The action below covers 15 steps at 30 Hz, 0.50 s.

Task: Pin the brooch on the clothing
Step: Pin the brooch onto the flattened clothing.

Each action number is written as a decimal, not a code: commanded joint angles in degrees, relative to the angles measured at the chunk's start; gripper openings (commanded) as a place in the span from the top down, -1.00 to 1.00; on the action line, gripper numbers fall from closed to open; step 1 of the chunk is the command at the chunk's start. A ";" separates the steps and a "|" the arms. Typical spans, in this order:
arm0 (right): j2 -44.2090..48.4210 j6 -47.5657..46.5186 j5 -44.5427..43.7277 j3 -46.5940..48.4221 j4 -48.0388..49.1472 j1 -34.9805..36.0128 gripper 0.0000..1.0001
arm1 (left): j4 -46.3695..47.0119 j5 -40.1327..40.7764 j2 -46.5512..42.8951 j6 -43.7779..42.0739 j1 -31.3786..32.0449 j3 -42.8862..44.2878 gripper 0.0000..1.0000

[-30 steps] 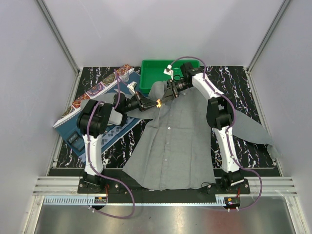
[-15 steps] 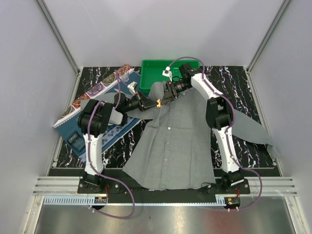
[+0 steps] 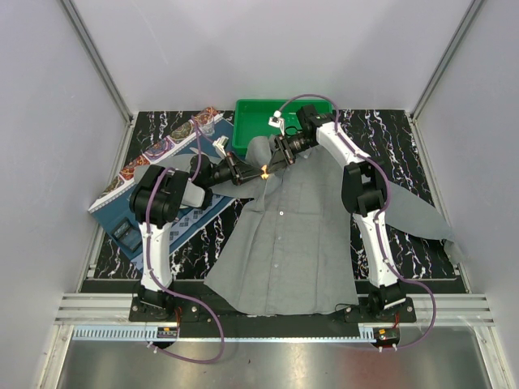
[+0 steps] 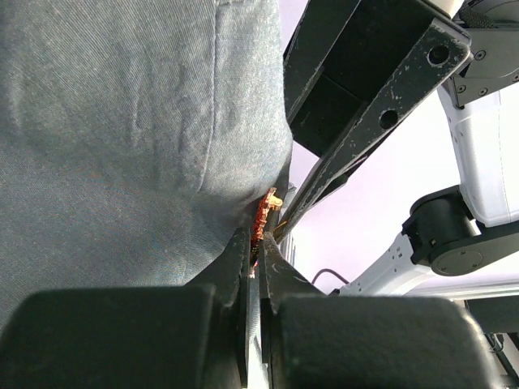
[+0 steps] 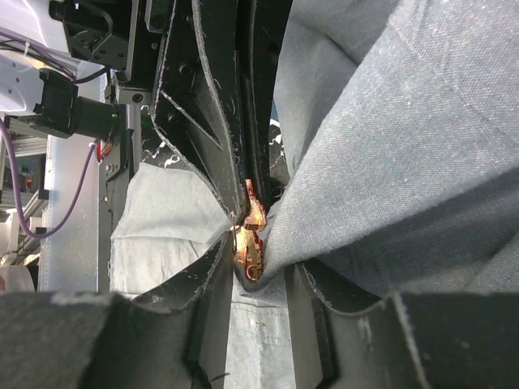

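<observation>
Just one brooch point(image 4: 264, 215) and one grey shirt point(image 3: 292, 235) here. The left gripper point(image 4: 256, 253) is pinching the brooch at its fingertips, jaws almost touching. The right gripper point(image 5: 261, 271) is closing on a shirt fold, nose to nose with the left, the brooch sitting right between both tips.

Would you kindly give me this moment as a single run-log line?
Phase: pinning | left gripper shut on brooch | right gripper at raised clothing edge, grip unclear | brooch against clothing, not visibly pinned
</observation>
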<state>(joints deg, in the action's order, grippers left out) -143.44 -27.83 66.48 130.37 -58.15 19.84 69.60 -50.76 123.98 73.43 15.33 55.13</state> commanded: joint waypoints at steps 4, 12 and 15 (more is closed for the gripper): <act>1.76 1.03 -0.03 1.12 1.20 0.64 0.32 | 25.85 -0.21 -1.37 -1.18 0.75 1.20 1.00; 2.02 3.22 -5.73 0.86 2.60 0.73 0.40 | 25.85 1.36 -2.25 -1.62 0.84 -0.11 1.00; 3.07 3.58 -6.71 -0.46 3.74 0.73 0.39 | 25.85 2.24 -2.25 -1.27 0.93 -0.55 1.00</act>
<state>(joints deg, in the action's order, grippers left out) -143.44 -24.93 64.07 130.37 -57.76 19.94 69.56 -49.50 123.98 72.18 15.84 54.83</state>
